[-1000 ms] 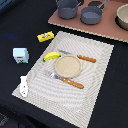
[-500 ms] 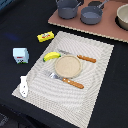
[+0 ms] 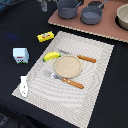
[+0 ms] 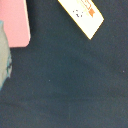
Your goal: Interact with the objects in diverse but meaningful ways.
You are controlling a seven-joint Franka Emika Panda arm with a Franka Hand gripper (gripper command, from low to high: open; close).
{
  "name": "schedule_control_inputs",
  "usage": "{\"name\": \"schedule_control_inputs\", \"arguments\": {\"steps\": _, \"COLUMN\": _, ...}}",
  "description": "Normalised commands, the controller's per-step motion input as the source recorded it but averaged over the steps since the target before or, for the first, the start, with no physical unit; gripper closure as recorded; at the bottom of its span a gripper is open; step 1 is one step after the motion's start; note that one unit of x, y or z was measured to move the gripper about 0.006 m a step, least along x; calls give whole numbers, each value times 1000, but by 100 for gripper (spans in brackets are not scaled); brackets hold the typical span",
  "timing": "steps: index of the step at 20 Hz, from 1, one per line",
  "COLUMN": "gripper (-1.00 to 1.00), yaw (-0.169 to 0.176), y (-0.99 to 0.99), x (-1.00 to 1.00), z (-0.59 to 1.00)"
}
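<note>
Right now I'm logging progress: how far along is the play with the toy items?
Done: the place setting looks laid, with round plate between knife and fork on the placemat. In hand: nothing visible; the gripper is out of view. Left: banana, yellow packet, milk carton and white bottle lie untouched.

Soft even light, blurry wrist view

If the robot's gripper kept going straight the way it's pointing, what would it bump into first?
Probably just the bare dark tabletop. The wrist view looks at it, with a yellow packet and a pink board off to the edges. The gripper itself isn't visible, so that's a guess.
</note>
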Motion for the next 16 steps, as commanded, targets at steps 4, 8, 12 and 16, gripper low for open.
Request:
{"name": "schedule_control_inputs", "arguments": {"steps": 4, "gripper": -100, "yaw": 119, "y": -140, "x": -389, "z": -545}}
{"name": "schedule_control_inputs", "arguments": {"steps": 8, "gripper": -100, "yaw": 164, "y": -19, "x": -524, "z": -426}}
{"name": "schedule_control_inputs", "arguments": {"steps": 12, "gripper": -100, "yaw": 147, "y": -4, "x": -494, "z": -375}}
{"name": "schedule_control_inputs", "arguments": {"steps": 16, "gripper": -100, "yaw": 128, "y": -45, "x": -448, "z": -439}}
